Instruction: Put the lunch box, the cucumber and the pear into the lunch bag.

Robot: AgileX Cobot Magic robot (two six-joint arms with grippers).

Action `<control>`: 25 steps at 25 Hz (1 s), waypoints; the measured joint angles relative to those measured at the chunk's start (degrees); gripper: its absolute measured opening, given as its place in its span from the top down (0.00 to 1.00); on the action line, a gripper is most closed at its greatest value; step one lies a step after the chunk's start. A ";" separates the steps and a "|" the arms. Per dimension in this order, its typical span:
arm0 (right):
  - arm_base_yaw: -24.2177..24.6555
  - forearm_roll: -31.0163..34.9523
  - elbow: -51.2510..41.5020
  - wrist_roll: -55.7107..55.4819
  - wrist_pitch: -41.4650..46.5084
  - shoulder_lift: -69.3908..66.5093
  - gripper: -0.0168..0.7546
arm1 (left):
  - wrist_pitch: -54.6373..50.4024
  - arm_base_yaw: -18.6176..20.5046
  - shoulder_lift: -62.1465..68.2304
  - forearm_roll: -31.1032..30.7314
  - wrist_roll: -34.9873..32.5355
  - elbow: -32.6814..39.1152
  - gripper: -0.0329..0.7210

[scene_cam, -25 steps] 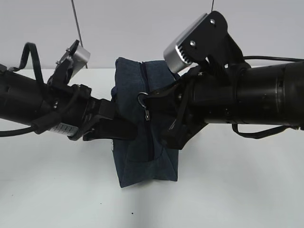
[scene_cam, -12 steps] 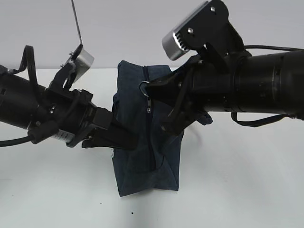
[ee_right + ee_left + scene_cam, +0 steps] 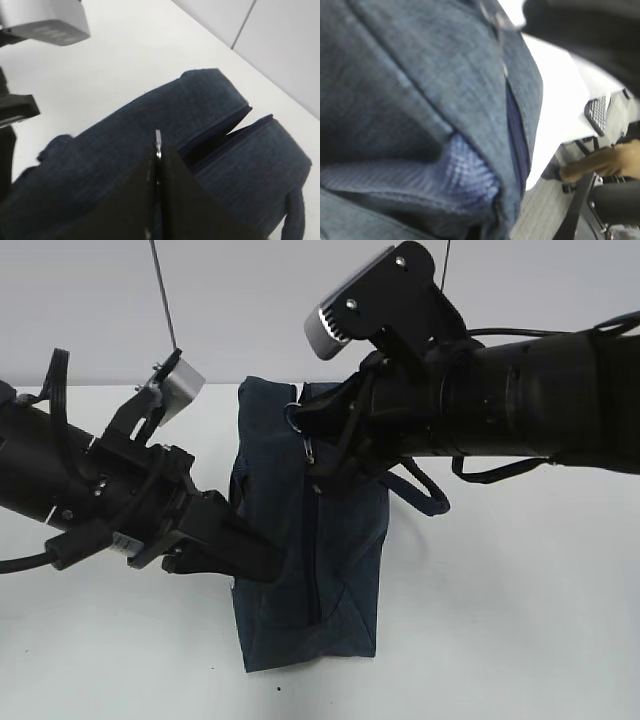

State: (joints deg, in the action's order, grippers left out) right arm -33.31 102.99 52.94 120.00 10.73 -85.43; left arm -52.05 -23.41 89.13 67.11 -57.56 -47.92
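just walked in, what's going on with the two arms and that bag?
Both arms are on the lunch bag, which stands on the white table. The right gripper is shut on the metal ring pull near the top of the zipper. The left gripper is shut and pressed into the bag's side, apparently pinching fabric to steady it. The zipper looks mostly closed. No lunch box, cucumber or pear in view, so they're likely already packed inside.

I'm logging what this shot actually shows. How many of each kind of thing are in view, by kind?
Lunch bag: 1
Metal ring pull: 1
Robot end effectors: 2, left end effector and right end effector
Lunch box, cucumber, pear: 0 visible
Total: 4
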 joint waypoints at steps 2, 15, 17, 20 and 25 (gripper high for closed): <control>0.00 0.21 0.95 0.56 -0.67 -0.68 0.97 | -0.74 0.00 0.00 -0.89 0.45 0.00 0.97; 3.73 0.32 5.88 2.42 -2.43 -3.97 0.97 | -1.53 0.00 0.00 -4.58 2.90 0.00 0.97; 4.97 0.32 6.73 2.42 -1.84 -4.85 0.97 | -1.57 0.00 0.00 -4.58 2.90 0.00 0.97; 6.82 0.32 7.56 2.42 0.37 -5.46 0.97 | -1.77 -0.05 0.00 -4.76 2.90 0.00 0.97; 7.87 0.32 8.38 2.42 2.20 -6.05 0.97 | -1.77 -0.05 0.00 -4.76 2.90 -0.07 0.97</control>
State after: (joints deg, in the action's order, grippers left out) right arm -25.44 103.31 61.31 122.42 12.93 -91.48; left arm -53.82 -23.46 89.13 62.35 -54.66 -47.99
